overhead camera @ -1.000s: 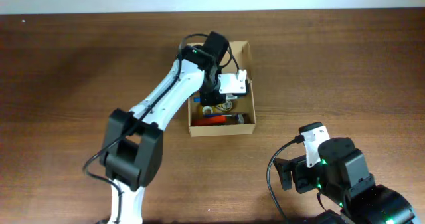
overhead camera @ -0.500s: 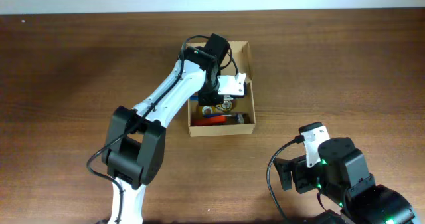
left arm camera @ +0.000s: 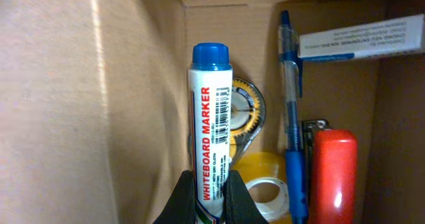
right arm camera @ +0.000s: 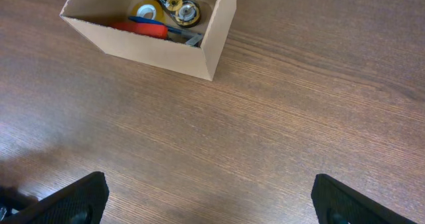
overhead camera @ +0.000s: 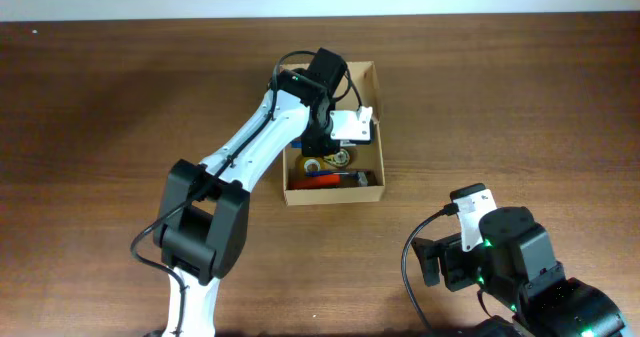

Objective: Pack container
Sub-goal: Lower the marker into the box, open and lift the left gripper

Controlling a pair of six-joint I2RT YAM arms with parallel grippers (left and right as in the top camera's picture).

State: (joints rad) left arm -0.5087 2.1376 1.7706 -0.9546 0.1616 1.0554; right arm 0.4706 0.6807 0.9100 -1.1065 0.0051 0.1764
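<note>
Left gripper [left arm camera: 211, 205] clamped on whiteboard marker [left arm camera: 211, 117] inside container [left arm camera: 99, 104]. To its right: yellow tape roll [left arm camera: 267, 179], blue pen [left arm camera: 292, 124], red object [left arm camera: 335, 177]. Right gripper [right arm camera: 211, 201] fingers apart.

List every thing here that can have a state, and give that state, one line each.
container: open on top, partly packed
whiteboard marker: blue cap on, gripped inside the container
left tool: shut on the whiteboard marker
right tool: open, empty, above the table
blue pen: lying in the container
yellow tape roll: lying flat in the container
</note>
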